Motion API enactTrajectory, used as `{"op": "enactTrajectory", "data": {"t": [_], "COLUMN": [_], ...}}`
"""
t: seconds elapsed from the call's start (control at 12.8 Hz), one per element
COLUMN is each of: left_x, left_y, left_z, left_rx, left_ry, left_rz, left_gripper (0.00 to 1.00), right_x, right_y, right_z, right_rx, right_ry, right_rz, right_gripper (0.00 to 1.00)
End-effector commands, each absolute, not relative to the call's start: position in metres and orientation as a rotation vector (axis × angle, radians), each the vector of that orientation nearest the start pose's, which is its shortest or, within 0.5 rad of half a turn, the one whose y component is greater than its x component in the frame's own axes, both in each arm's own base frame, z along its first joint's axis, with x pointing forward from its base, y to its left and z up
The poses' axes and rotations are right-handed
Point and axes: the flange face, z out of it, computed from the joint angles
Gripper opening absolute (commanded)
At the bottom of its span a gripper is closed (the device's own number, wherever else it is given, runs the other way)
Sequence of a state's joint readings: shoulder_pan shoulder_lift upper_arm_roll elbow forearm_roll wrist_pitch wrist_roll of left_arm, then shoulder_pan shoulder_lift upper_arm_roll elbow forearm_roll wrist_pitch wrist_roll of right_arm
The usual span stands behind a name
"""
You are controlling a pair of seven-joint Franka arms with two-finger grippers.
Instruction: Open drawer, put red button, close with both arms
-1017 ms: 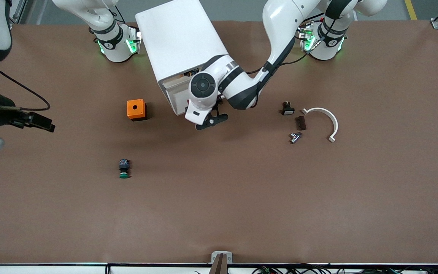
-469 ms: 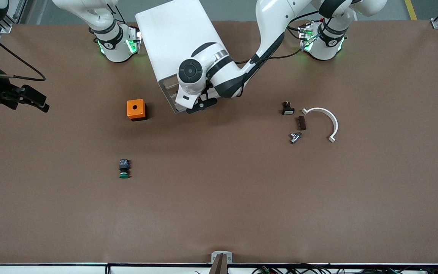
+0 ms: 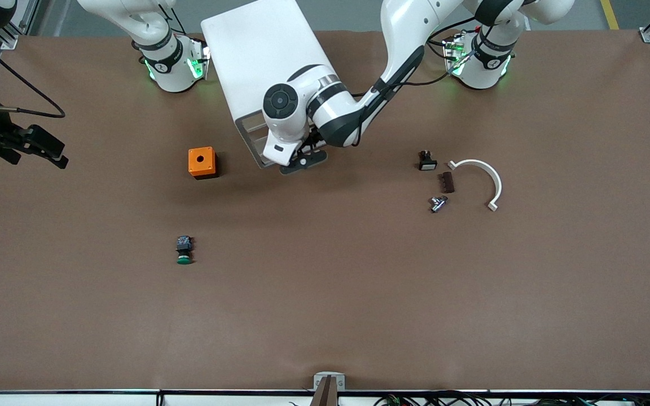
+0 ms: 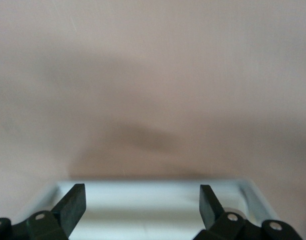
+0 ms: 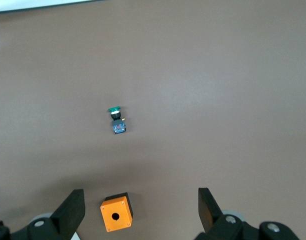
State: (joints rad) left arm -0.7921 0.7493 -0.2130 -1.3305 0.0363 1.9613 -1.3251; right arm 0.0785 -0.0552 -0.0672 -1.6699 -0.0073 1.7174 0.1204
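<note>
- A white cabinet (image 3: 263, 67) stands at the edge of the brown table (image 3: 359, 293) where the 2 arm bases are, between those bases, its drawer front facing the front camera.
- The left gripper (image 3: 302, 160) is at the cabinet's drawer front, low near the table; its arm hides most of the front. In the left wrist view its 2 fingers (image 4: 73, 205) are spread wide apart with nothing between them, over a white rim (image 4: 153, 186) of a drawer.
- I cannot tell which drawer that is, or whether it is fully shut.
- The red button is not visible in any view.
- The right gripper (image 3: 43, 149) hangs in the air over the table edge at the right arm's end, waiting. Its fingers (image 5: 70, 210) are apart and empty.
- An orange box (image 3: 202, 162) with a hole sits just beside the cabinet, toward the right arm's end.
- A green-capped button (image 3: 184, 250) lies nearer the front camera than the orange box.
- Toward the left arm's end lie 3 small parts (image 3: 440, 181) and a white curved bracket (image 3: 486, 177).
</note>
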Motion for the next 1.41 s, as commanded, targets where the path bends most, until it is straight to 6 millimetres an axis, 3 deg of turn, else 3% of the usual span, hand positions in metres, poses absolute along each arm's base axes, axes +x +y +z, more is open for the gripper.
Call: {"op": "enactTrajectory", "data": {"t": [0.0,0.16,0.31,0.63,0.78,0.94,1.09,1.33], "left_x": [0.501,0.553,0.598,0.644,0.652,0.648,0.640,0.617], "left_y": [-0.521,-0.455,-0.380,-0.246,-0.178,-0.131,-0.097,-0.069], "left_z": [0.311,0.331,0.366,0.435,0.480,0.517,0.552,0.597], "left_rx": [-3.034,-3.007,-3.015,-3.039,-3.056,-3.066,-3.080,-3.096], "left_ry": [-0.615,-0.645,-0.628,-0.582,-0.559,-0.514,-0.470,-0.320], "left_rz": [0.144,0.163,0.162,0.145,0.102,0.081,0.027,-0.001], "left_gripper": [1.00,1.00,1.00,1.00,1.00,1.00,1.00,1.00], "right_x": [0.558,0.557,0.557,0.555,0.555,0.555,0.555,0.555], "right_y": [0.001,-0.003,-0.004,-0.007,-0.006,-0.004,-0.004,-0.019], "right_z": [0.635,0.646,0.642,0.641,0.640,0.643,0.641,0.639], "right_rx": [-3.180,-3.179,-3.180,-3.182,-3.184,-3.182,-3.184,-3.171], "right_ry": [0.064,0.090,0.093,0.096,0.097,0.092,0.094,0.126], "right_rz": [-0.215,-0.237,-0.203,-0.178,-0.171,-0.178,-0.174,-0.166], "right_gripper": [1.00,1.00,1.00,1.00,1.00,1.00,1.00,1.00]}}
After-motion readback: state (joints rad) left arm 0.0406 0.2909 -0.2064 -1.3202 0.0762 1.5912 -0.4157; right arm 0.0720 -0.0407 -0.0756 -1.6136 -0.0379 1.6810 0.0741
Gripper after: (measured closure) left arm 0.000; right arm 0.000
